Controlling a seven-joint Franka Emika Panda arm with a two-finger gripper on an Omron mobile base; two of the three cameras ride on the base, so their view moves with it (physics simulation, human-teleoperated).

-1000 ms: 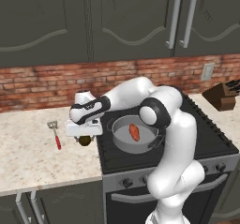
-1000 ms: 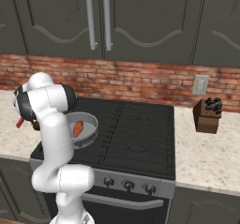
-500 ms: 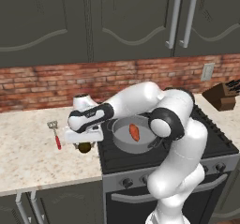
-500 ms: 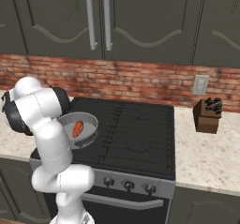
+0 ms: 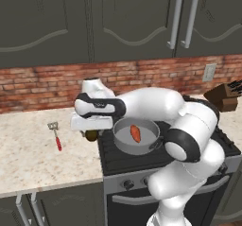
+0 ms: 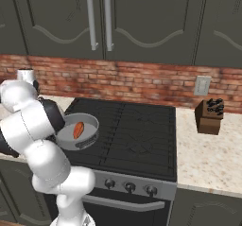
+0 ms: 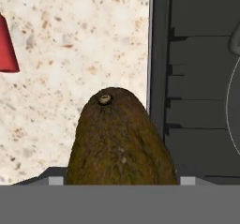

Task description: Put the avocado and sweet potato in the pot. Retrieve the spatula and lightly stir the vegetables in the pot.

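Now higher than half a second ago, the gripper (image 5: pixel 90 126) sits in the left-centre of the left base view, right over the avocado (image 5: pixel 91 135), which has stayed on the speckled counter (image 5: pixel 33 159) just beside the stove's (image 5: pixel 189 140) left edge. Avocado: dark olive-brown, stem scar up, filling the lower centre of the hand view (image 7: pixel 119 141); its lower part is cut off at the bottom edge. Gripper state: the fingertips are seen on either side of the avocado, which sits between the jaws. Sweet potato (image 5: pixel 135 133): orange-red, unmoved, lying inside the pot (image 5: pixel 122 142) at frame centre; also seen at left in the right base view (image 6: pixel 78 130), within the pot (image 6: pixel 90 137). Spatula (image 5: pixel 56 134): red handle, silver head, on the counter at the left; a red scrap of it (image 7: pixel 8 49) is cut off at the hand view's left edge. Knife block (image 6: pixel 209 116): on the right counter.
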